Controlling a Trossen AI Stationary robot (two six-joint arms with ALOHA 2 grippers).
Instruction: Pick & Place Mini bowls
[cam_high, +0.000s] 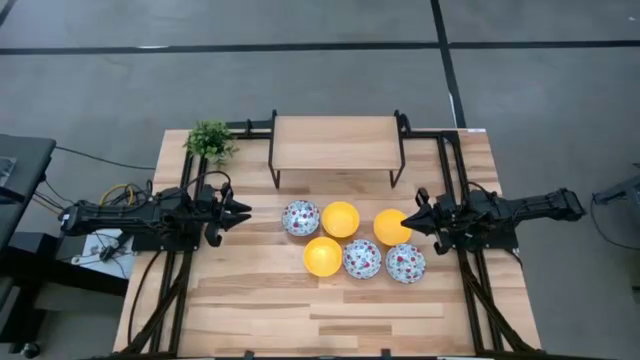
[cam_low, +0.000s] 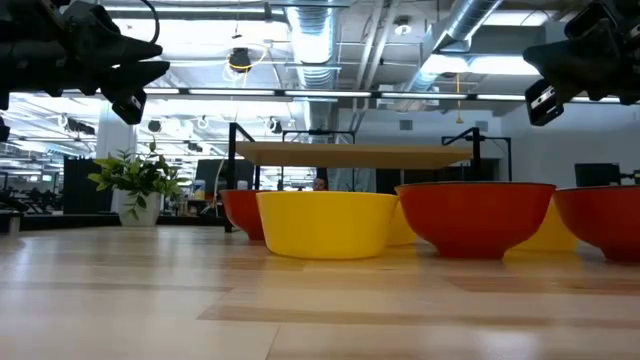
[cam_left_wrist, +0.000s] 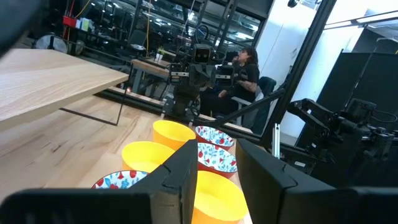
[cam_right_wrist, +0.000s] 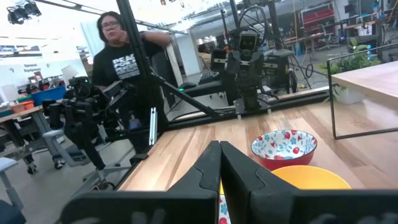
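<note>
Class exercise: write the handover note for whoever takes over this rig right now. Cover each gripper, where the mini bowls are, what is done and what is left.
Left gripper: fingers open, empty, raised left of the bowls.
Right gripper: fingers shut, empty, raised at the right yellow bowl.
All six mini bowls sit clustered mid-table in front of the wooden shelf: speckled, yellow, yellow, yellow, speckled, speckled.
Done: nothing grasped.
Left: every pick and place.

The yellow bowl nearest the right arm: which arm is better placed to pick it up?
Right, probably. The right tool hovers at the edge of that yellow bowl, fingers shut. The left tool waits beyond the floral bowl, farther away.
</note>
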